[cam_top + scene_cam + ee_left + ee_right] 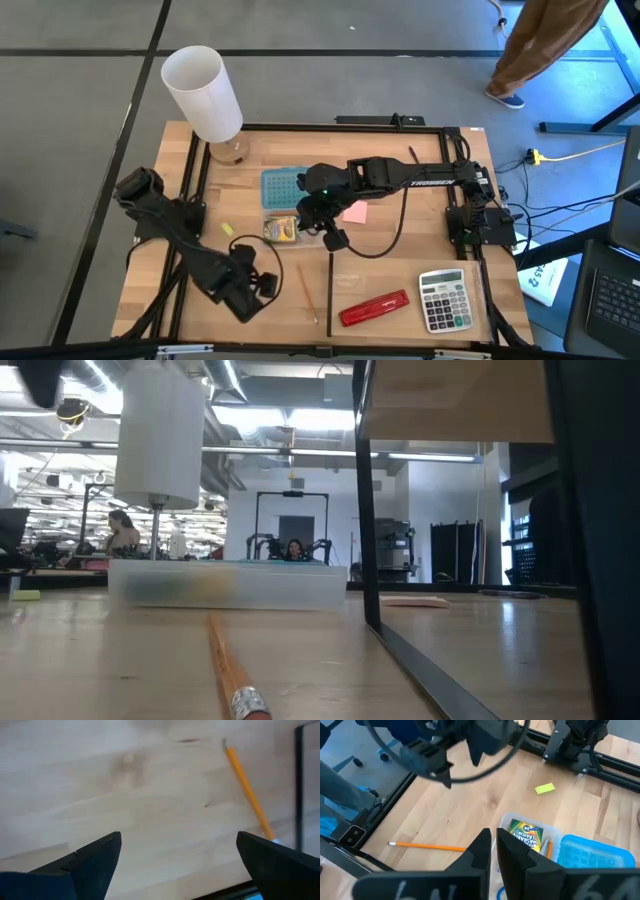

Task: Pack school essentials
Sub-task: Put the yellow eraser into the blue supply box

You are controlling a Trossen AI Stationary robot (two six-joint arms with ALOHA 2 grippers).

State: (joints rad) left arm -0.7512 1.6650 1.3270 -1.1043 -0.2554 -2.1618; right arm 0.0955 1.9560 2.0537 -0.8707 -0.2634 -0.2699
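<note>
A clear box (283,229) on the table's middle holds the yellow-green crayon box (526,835) and thin orange pencils (548,847). Its blue lid (285,185) lies just behind it. My right gripper (494,845) is shut and hovers above the box's right end (325,236), holding nothing that I can see. The pink sticky-note pad (353,211) lies under the right arm. The yellow eraser (227,229) rests left of the box. One orange pencil (307,293) lies near the front edge. My left gripper (180,845) is open above bare wood, left of that pencil (247,790).
A red stapler (375,307) and a grey calculator (443,298) lie at the front right. A white cylinder on a stand (205,92) stands at the far left corner. Black frame rails (330,290) cross the table. A person stands beyond the far edge (540,45).
</note>
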